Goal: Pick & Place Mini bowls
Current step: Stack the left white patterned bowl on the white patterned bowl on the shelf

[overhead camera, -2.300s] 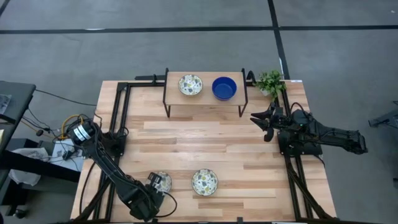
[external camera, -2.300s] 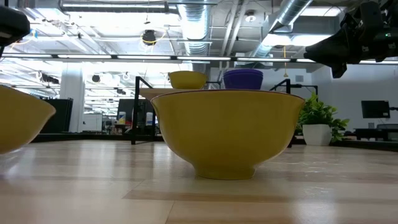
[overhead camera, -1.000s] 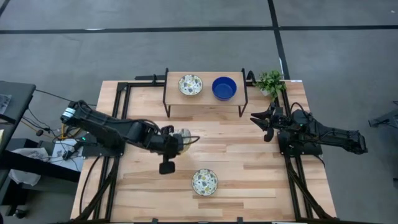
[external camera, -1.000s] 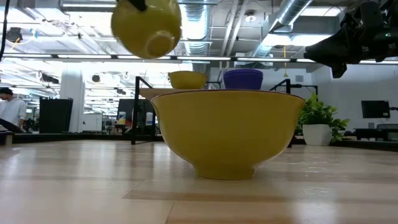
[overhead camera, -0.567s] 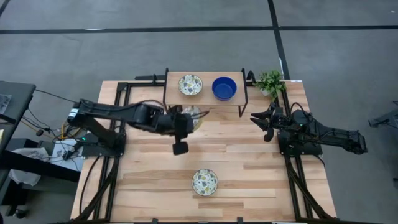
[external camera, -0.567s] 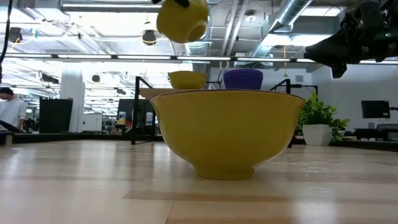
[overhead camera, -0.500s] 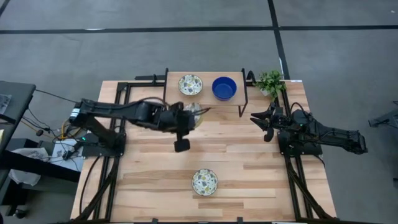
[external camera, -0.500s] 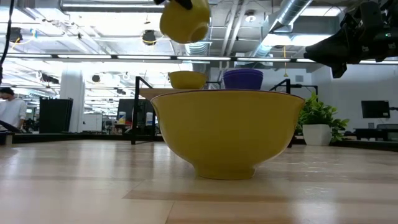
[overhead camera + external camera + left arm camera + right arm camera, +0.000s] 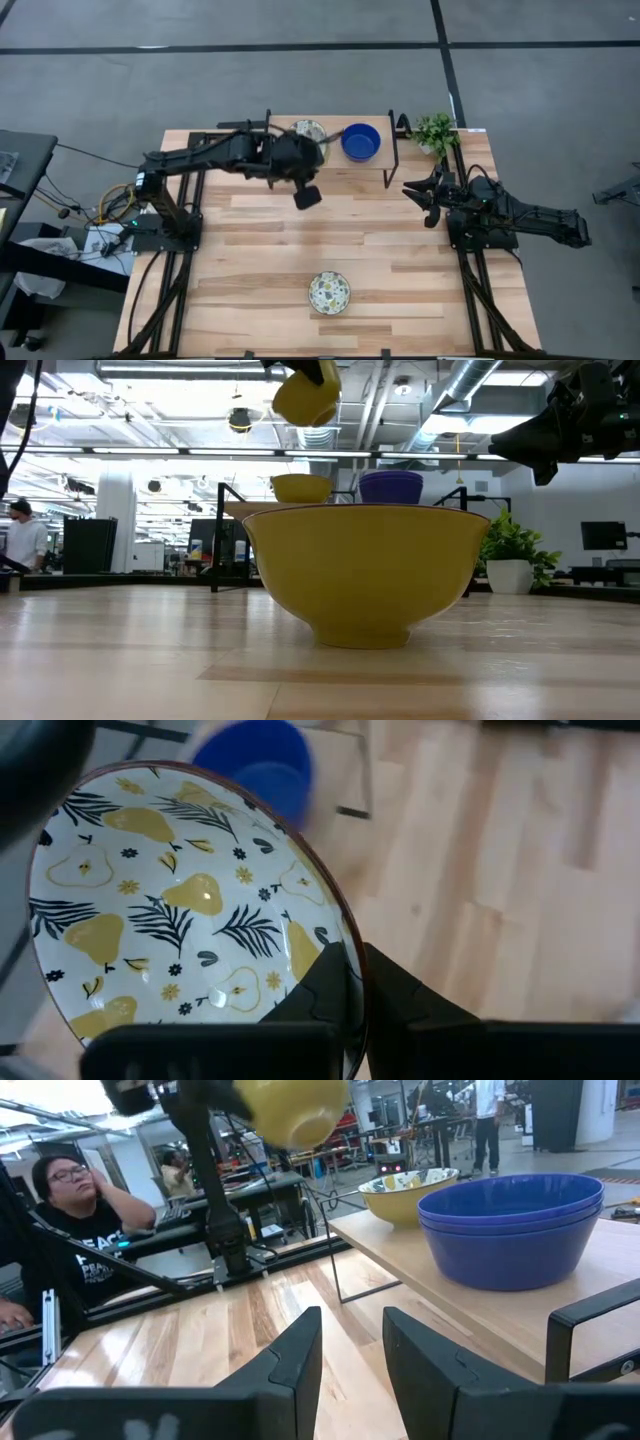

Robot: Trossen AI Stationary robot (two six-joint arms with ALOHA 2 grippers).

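Left wrist view: patterned bowl [image 9: 180, 920] in left end effector [image 9: 350, 985]

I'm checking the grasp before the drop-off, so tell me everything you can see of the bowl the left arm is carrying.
The carried bowl is small and round, glossy like glazed ceramic: yellow outside, white inside with yellow pears, dark leaves and tiny flowers, and a thin dark rim. The left gripper pinches its rim, one finger inside and one outside. It hangs tilted in the air above the raised shelf, over the patterned bowl already there, beside the blue bowl. Nothing else touches it.

An open robotics lab: exposed ceiling ducts [image 9: 330, 405], equipment benches [image 9: 240, 1190] beyond.
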